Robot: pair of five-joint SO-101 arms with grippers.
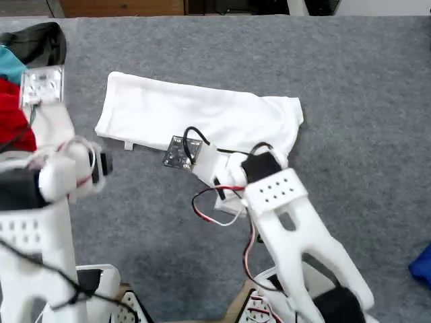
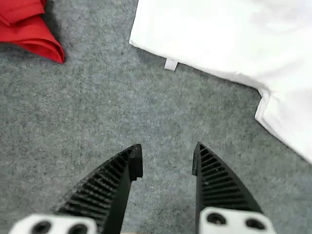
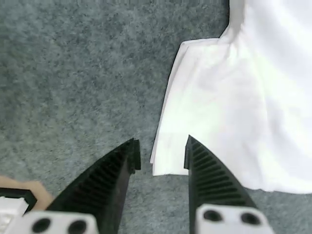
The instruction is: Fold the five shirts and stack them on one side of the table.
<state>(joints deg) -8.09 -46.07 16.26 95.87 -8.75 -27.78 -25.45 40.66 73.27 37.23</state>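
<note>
A white shirt (image 1: 202, 114), already narrowed into a long band, is spread about the middle of the table (image 1: 350, 101). The right gripper (image 3: 162, 146) is held spread, its jaws straddling a free corner of the cloth, nothing pinched. The left gripper (image 2: 166, 153) is likewise spread over bare covering, just short of the shirt's tagged edge. The step in hand is judged to be the next fold. It would be done well if both corners were caught through all layers, lifted level, and carried over together so that the crease is kept straight. A red shirt (image 1: 13, 114), a teal one (image 1: 10, 60) and a black one (image 1: 37, 40) are heaped loose at the far left corner, straight on the covering. Something blue (image 1: 423, 266) is seen at the right edge.
</note>
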